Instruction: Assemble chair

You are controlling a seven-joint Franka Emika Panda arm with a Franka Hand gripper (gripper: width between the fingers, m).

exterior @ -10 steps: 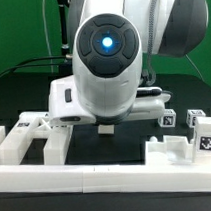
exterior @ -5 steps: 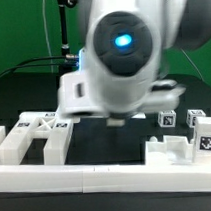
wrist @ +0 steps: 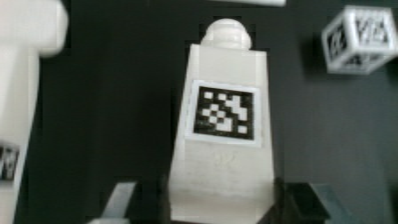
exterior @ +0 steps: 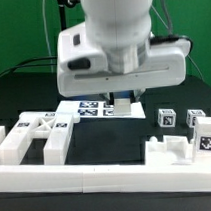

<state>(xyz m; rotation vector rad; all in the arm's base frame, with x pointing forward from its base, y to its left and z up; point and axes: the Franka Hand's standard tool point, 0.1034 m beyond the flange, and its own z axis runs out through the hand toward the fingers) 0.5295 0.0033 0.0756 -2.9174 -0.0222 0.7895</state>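
My gripper (wrist: 222,207) is shut on a long white chair leg (wrist: 226,120), one finger on each long side. The leg carries a black-and-white tag on its face and ends in a rounded peg at its far end. In the exterior view the gripper (exterior: 118,97) hangs under the big white hand, above the back middle of the black table; the leg itself is mostly hidden there. A white chair part with tags (exterior: 37,137) lies at the exterior view's left. Another white part (exterior: 172,148) lies at its right.
The marker board (exterior: 86,110) lies flat just below and beside the gripper. Small tagged white blocks (exterior: 166,118) (exterior: 207,140) stand at the exterior view's right; one shows in the wrist view (wrist: 365,40). A long white rail (exterior: 107,178) runs along the front edge.
The arm has risen and swung to the right. The hand, which filled the middle of the view, is now higher, and the marker board shows beneath it.
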